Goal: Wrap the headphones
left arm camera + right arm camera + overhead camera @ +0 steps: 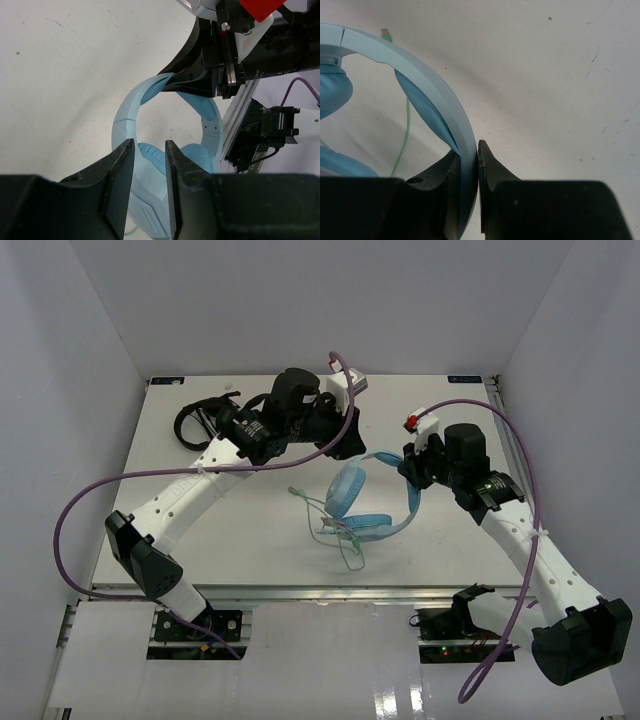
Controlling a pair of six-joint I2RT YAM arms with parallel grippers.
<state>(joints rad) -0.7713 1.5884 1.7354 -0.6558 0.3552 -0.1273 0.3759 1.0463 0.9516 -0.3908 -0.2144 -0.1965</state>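
Light blue over-ear headphones (352,490) hung above the middle of the white table (220,530), a little right of centre. Their padded headband arched toward the right arm, with the darker blue ear pads facing inward. We saw the thin pale green cable (330,526) trailing in loose loops off the near side of the cups, not wound round anything. The right gripper (468,150) pinched the headband edge-on between its two black fingers, the band filling the gap. From the left wrist, the same clamp showed at the top of the arch. The left gripper (149,152) hung over one ear cup with its fingers (120,170) narrowly parted and the cup showing through the gap; we could not tell whether they touched it. Black headphones (198,422) sat at the far left of the table, well apart and partly behind the left arm. That arm's purple lead (75,505) looped out past the table's left edge. Both arms crowded the headband from above, hiding part of it in the overhead view.
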